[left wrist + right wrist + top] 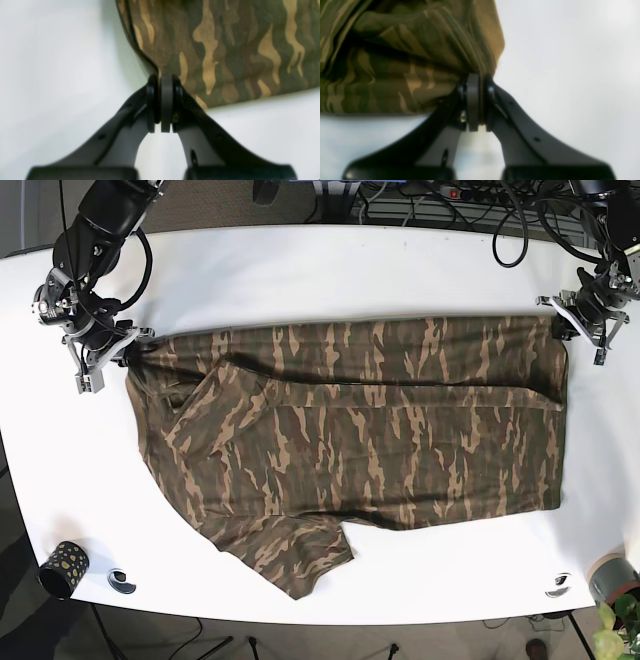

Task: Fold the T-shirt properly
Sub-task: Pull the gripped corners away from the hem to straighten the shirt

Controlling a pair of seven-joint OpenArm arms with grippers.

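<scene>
Careful: your left gripper (163, 100) and right gripper (473, 100) each pinch a T-shirt (350, 440) corner; uneven pulling could slip cloth free, skewing the fold.

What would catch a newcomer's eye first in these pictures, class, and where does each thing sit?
The camouflage T-shirt dominates, spread across the middle of the white table with its far edge folded over. The left gripper pinches its corner at the base view's right end and the right gripper pinches the bunched corner at that view's left end.

Bare white table (300, 275) around the T-shirt (380, 430); small cup (64, 566) at near corner.
</scene>
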